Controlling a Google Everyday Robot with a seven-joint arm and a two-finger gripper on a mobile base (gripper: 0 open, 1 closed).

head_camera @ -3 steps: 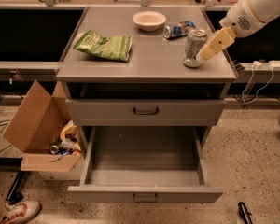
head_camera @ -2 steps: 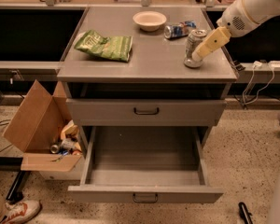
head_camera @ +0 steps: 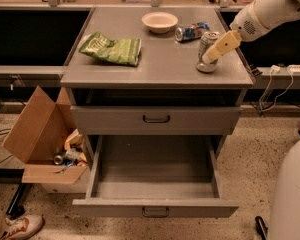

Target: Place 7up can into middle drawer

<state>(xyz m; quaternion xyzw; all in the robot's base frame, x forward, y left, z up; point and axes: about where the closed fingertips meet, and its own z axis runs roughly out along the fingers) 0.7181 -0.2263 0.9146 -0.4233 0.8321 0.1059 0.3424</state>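
The 7up can (head_camera: 206, 44), silvery with green markings, stands upright near the right front corner of the grey cabinet top (head_camera: 160, 64). My gripper (head_camera: 216, 51) reaches in from the upper right on a white arm, and its yellowish tip lies right against the can's front right side. The can rests on the cabinet top. The middle drawer (head_camera: 155, 207) is pulled out wide at the bottom of the cabinet, and its inside is bare. The like drawer above it (head_camera: 156, 119) is closed.
A blue-and-silver can (head_camera: 191, 31) lies on its side behind the 7up can. A cream bowl (head_camera: 160, 21) and a green chip bag (head_camera: 111, 49) are also on the top. An open cardboard box (head_camera: 45, 144) with trash stands at the left.
My gripper has moved slightly left, closer onto the 7up can. The can and the drawers have not moved.
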